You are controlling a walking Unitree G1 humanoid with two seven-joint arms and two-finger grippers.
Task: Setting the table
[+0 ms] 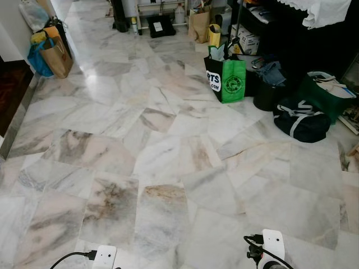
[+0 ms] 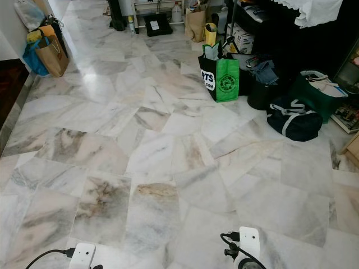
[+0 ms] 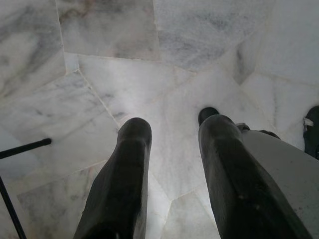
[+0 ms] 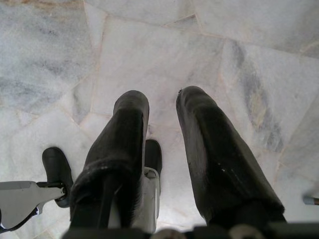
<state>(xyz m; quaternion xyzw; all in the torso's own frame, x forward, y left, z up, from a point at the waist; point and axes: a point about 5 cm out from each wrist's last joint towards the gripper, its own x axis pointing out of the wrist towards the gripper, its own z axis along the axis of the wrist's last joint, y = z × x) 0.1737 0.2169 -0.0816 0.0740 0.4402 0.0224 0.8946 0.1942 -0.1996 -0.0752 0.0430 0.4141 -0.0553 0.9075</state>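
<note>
A marble floor (image 1: 168, 140) lies under both grippers. Left gripper (image 3: 172, 132) and right gripper (image 4: 160, 102) hang apart-fingered, holding nothing. Bags (image 1: 233, 78) sit far ahead.

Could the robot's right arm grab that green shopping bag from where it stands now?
Probably not. The right gripper hangs low, open over bare marble floor, while the green bag stands well ahead across open tiles; nothing blocks it.

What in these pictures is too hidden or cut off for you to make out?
- Green shopping bag, eye views: its black lettering is cut short by the bag's fold.
- Dark table with white cloth, eye views: the top edge cuts it off, so its surface is unseen.
- Black duffel bag: closed, contents unknown.
- Left gripper and right gripper, wrist views: fingers apart over marble floor, holding nothing.
</note>
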